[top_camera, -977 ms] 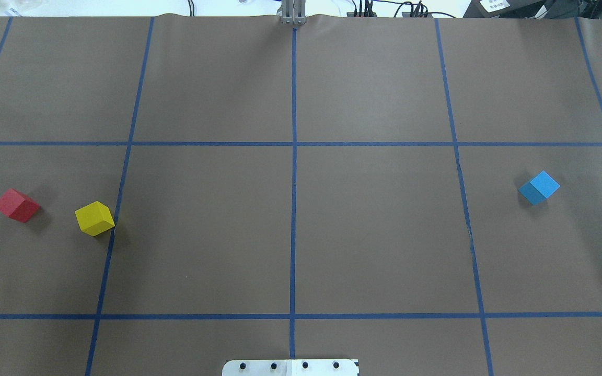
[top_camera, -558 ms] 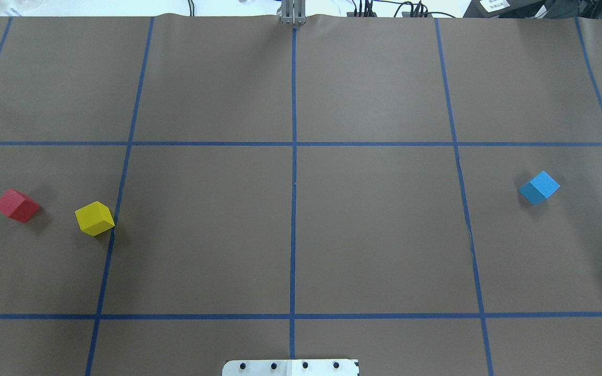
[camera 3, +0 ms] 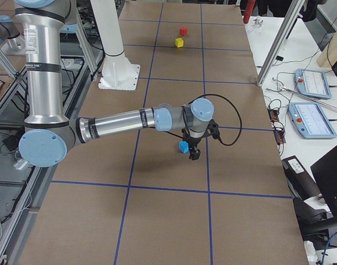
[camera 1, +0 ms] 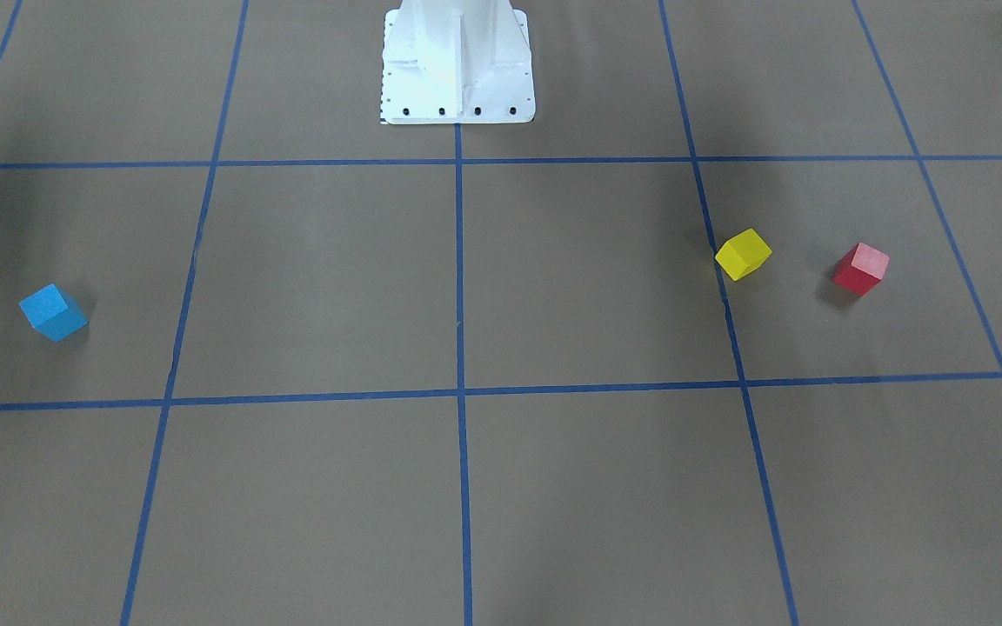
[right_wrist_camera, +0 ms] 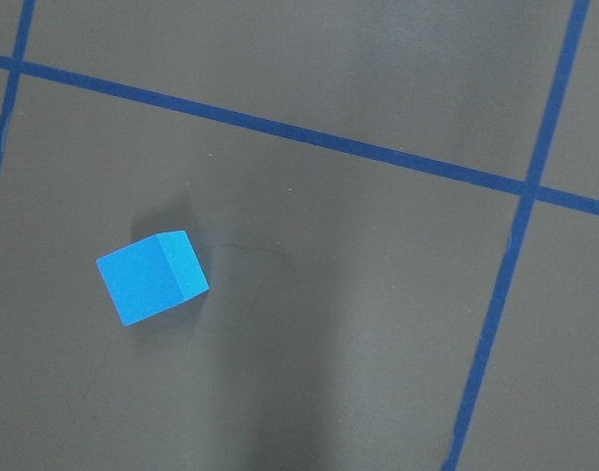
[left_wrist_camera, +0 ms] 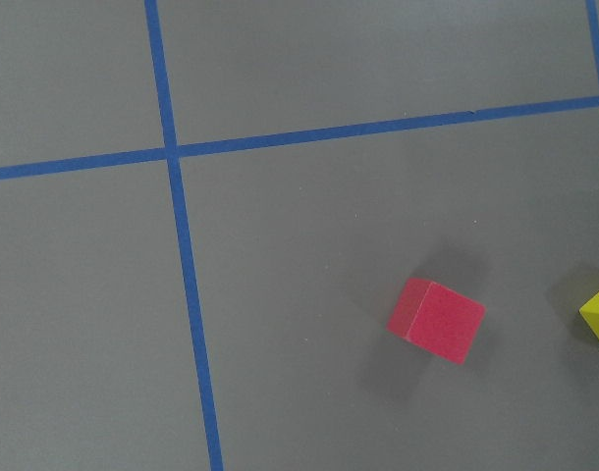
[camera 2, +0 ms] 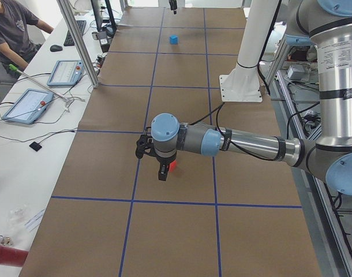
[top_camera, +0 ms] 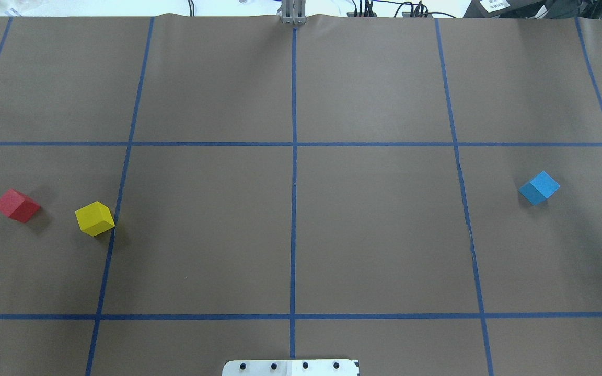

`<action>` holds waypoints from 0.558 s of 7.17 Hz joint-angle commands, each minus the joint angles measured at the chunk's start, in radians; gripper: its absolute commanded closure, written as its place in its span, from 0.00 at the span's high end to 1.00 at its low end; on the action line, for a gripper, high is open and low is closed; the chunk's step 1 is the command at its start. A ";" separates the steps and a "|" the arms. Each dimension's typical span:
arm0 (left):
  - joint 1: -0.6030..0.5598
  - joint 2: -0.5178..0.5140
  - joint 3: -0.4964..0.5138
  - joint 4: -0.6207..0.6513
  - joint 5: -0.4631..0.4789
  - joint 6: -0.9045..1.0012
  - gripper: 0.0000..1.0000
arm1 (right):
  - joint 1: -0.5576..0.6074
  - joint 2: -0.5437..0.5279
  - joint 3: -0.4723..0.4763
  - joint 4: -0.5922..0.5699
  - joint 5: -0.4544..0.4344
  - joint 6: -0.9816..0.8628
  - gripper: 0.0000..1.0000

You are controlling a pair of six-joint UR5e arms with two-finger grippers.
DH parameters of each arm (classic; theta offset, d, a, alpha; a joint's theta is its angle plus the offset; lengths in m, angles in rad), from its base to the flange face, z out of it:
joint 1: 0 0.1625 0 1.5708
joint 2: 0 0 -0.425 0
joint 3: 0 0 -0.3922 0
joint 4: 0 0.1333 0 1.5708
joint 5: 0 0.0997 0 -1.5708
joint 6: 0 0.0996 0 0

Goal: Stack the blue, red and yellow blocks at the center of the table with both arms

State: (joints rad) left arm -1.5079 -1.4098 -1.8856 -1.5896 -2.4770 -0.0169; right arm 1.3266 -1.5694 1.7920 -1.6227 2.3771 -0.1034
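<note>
The red block (top_camera: 16, 205) and the yellow block (top_camera: 94, 218) lie close together at the table's left, the blue block (top_camera: 539, 187) at its right. In the exterior left view my left gripper (camera 2: 163, 173) hangs over the red block (camera 2: 172, 167); I cannot tell if it is open or shut. In the exterior right view my right gripper (camera 3: 194, 153) hangs beside the blue block (camera 3: 183, 147); its state is also unclear. The left wrist view shows the red block (left_wrist_camera: 437, 321), the right wrist view the blue block (right_wrist_camera: 152, 277); neither shows fingers.
The white robot base (camera 1: 457, 61) stands at the table's near edge. Blue tape lines cross at the table's centre (top_camera: 293, 183). Tablets (camera 2: 26, 104) and a person sit beyond the far edge. A metal post (camera 3: 279, 49) stands at that edge.
A black sliver of my right gripper has come in at the overhead view's right edge. The three blocks have not moved.
</note>
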 commanded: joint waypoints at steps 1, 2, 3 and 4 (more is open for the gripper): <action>0.000 -0.003 0.002 0.000 0.000 0.000 1.00 | -0.154 0.005 -0.003 0.268 -0.090 0.229 0.97; 0.000 -0.008 0.000 -0.001 0.000 0.000 1.00 | -0.246 -0.014 -0.009 0.393 -0.155 0.339 0.97; 0.000 -0.008 0.000 -0.001 0.000 0.000 1.00 | -0.312 -0.035 -0.019 0.476 -0.171 0.365 0.97; 0.000 -0.009 0.000 -0.001 0.000 0.000 1.00 | -0.337 -0.047 -0.038 0.551 -0.171 0.369 0.96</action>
State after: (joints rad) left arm -1.5079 -1.4172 -1.8850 -1.5906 -2.4774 -0.0169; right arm 1.0450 -1.5979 1.7728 -1.1783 2.2205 0.2342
